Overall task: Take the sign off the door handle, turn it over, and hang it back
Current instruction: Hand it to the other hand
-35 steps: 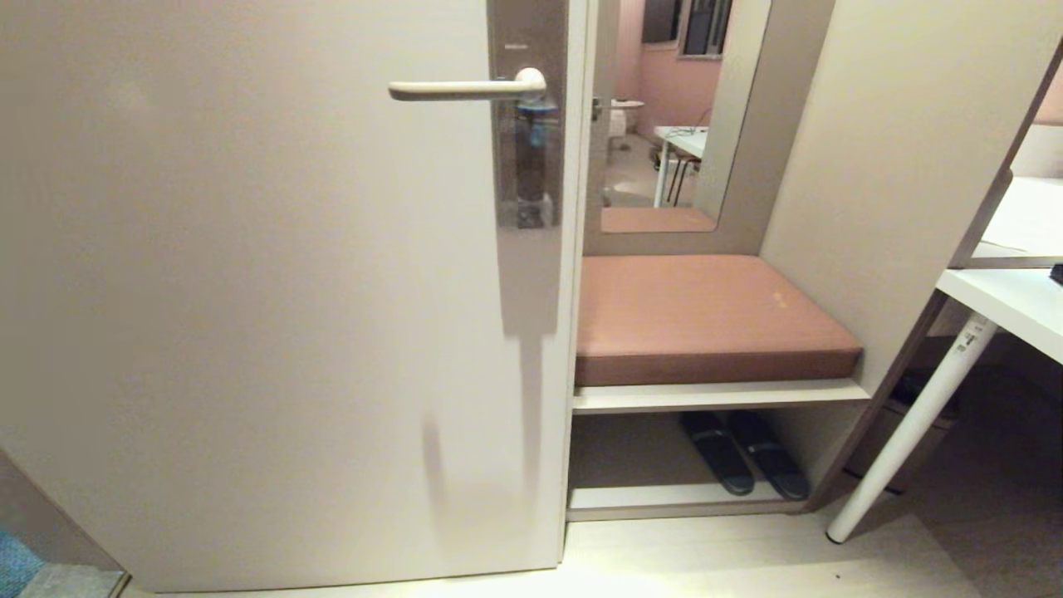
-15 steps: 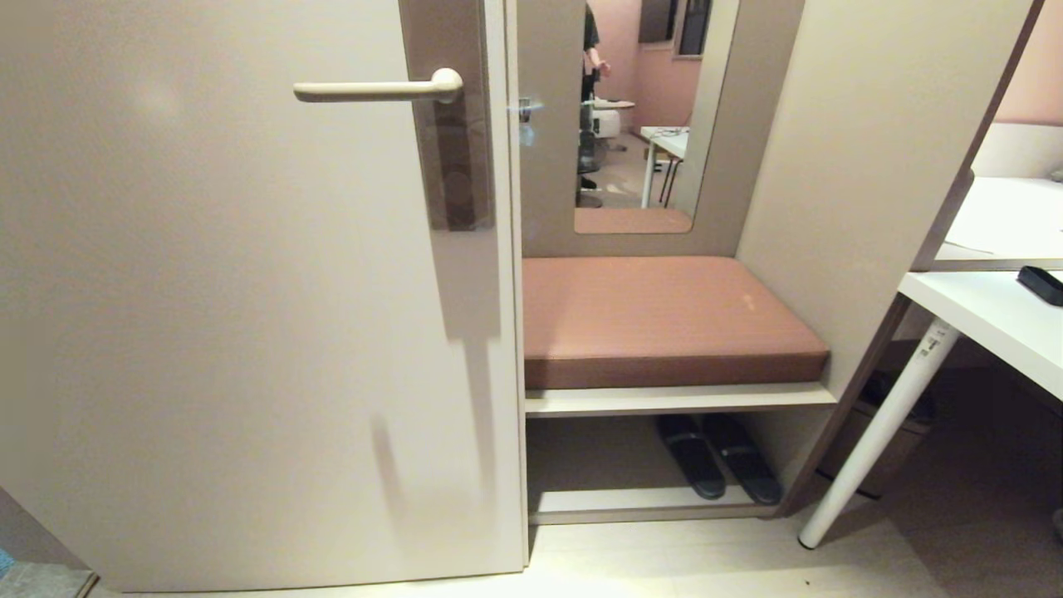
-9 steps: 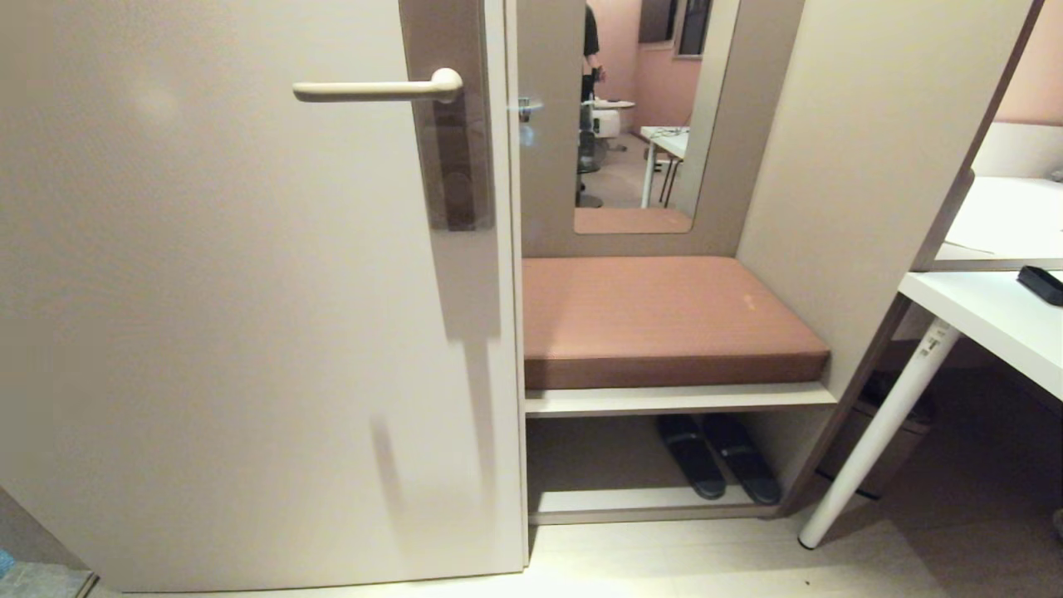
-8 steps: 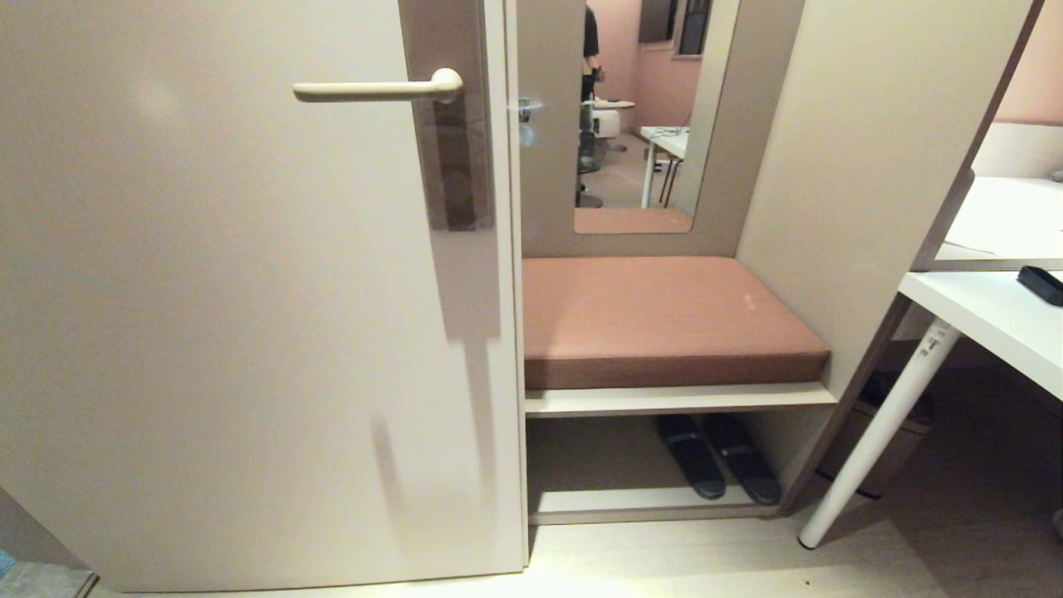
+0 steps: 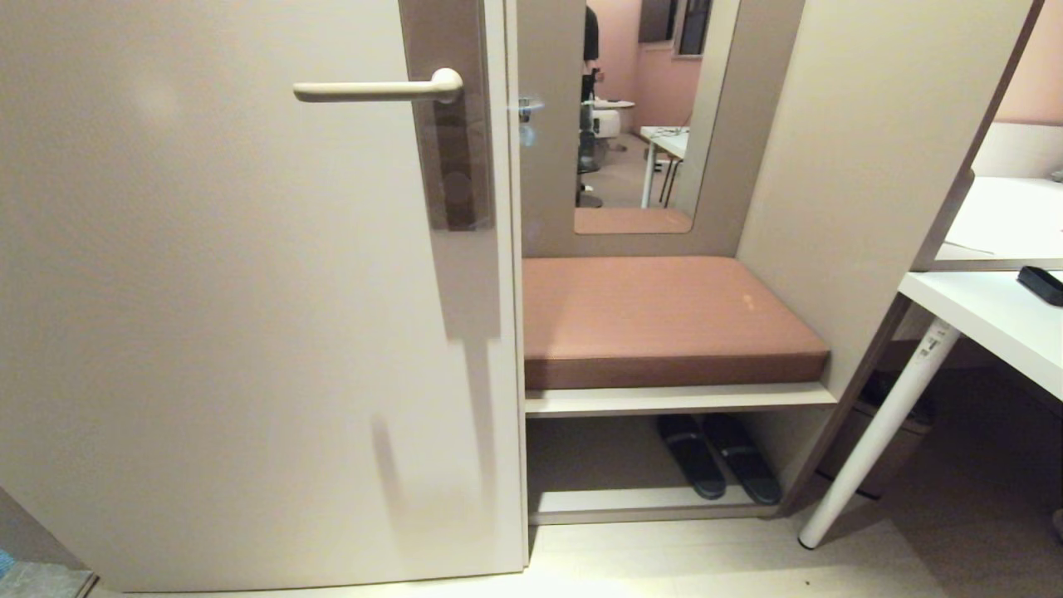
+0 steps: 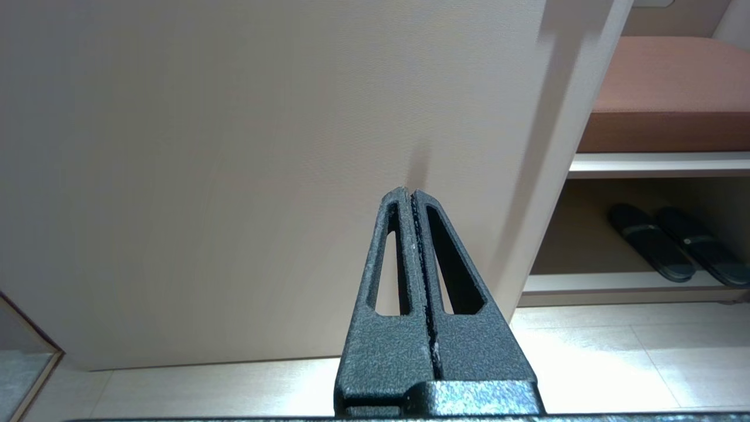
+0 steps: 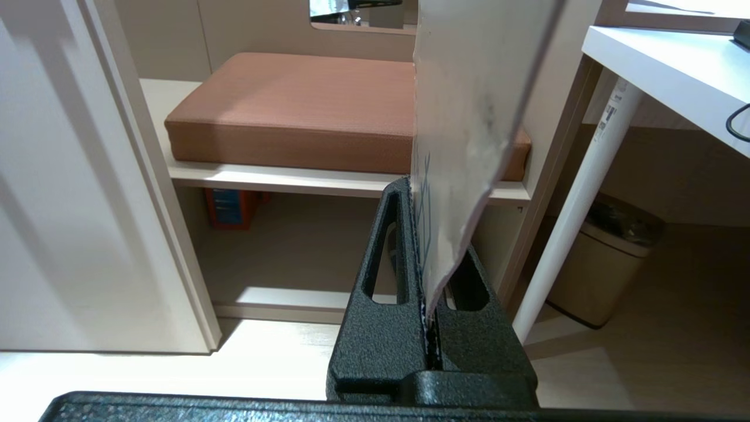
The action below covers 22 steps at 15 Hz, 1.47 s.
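Observation:
The beige door handle (image 5: 374, 90) juts level from its brown-grey plate (image 5: 448, 116) on the pale door, and nothing hangs on it. The sign (image 7: 469, 88) shows only in the right wrist view. It is a white card with faint blue marks, standing up edge-on from my right gripper (image 7: 413, 187), which is shut on its lower end. My left gripper (image 6: 412, 193) is shut with nothing in it, pointing at the lower part of the door. Neither gripper appears in the head view.
Right of the door is a bench with a brown cushion (image 5: 664, 316) and dark slippers (image 5: 718, 457) on the shelf beneath. A mirror (image 5: 639, 108) above it reflects a person. A white desk (image 5: 988, 316), its slanted leg (image 5: 872, 440) and a bin (image 7: 597, 258) stand further right.
Over two seconds ago the whole head view shifted left, so the camera moved. In the last second only the person reflected in the mirror has shifted slightly.

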Motion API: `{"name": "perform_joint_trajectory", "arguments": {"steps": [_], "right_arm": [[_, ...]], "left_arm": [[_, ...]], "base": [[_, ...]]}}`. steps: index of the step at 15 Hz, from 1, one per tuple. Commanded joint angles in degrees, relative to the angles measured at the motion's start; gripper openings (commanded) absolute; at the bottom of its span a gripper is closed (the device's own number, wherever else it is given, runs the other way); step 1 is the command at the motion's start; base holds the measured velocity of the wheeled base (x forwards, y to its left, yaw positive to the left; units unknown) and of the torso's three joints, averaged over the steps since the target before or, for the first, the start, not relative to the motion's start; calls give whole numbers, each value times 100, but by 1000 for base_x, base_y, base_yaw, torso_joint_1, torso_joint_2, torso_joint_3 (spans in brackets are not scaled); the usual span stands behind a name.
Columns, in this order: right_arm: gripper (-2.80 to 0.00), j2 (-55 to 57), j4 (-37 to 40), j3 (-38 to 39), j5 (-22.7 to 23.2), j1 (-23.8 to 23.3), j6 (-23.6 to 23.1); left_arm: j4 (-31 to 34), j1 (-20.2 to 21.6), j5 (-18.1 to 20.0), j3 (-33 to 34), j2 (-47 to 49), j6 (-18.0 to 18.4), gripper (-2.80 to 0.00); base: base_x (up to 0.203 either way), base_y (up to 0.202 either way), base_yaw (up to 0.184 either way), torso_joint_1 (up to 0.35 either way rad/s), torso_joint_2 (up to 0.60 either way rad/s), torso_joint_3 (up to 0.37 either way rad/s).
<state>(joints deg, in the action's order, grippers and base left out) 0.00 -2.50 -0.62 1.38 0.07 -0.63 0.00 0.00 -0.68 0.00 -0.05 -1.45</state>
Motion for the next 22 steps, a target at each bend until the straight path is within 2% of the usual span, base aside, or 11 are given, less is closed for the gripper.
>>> {"name": "perform_joint_trajectory", "arguments": {"steps": [1, 5, 8, 11, 17, 22], "right_arm": [[-280, 0, -5, 1, 3, 1, -7], [-280, 0, -5, 3, 9, 1, 11], [-280, 0, -4, -67, 29, 1, 339], [-280, 0, 58, -258, 11, 1, 362], [-280, 31, 1396, -1428, 60, 1, 359], [-280, 602, 1560, -1913, 34, 3, 354]], "left_arm": [[0, 0, -2, 0, 5, -4, -280], [0, 0, -2, 0, 5, -4, -280], [0, 0, -2, 0, 5, -4, -280], [0, 0, -2, 0, 5, -4, -280], [0, 0, -2, 0, 5, -4, -280], [0, 0, -2, 0, 5, -4, -280]], "base": [[0, 0, 0, 0, 0, 0], [0, 0, 0, 0, 0, 0], [0, 0, 0, 0, 0, 0], [0, 0, 0, 0, 0, 0], [0, 0, 0, 0, 0, 0], [0, 0, 0, 0, 0, 0]]}}
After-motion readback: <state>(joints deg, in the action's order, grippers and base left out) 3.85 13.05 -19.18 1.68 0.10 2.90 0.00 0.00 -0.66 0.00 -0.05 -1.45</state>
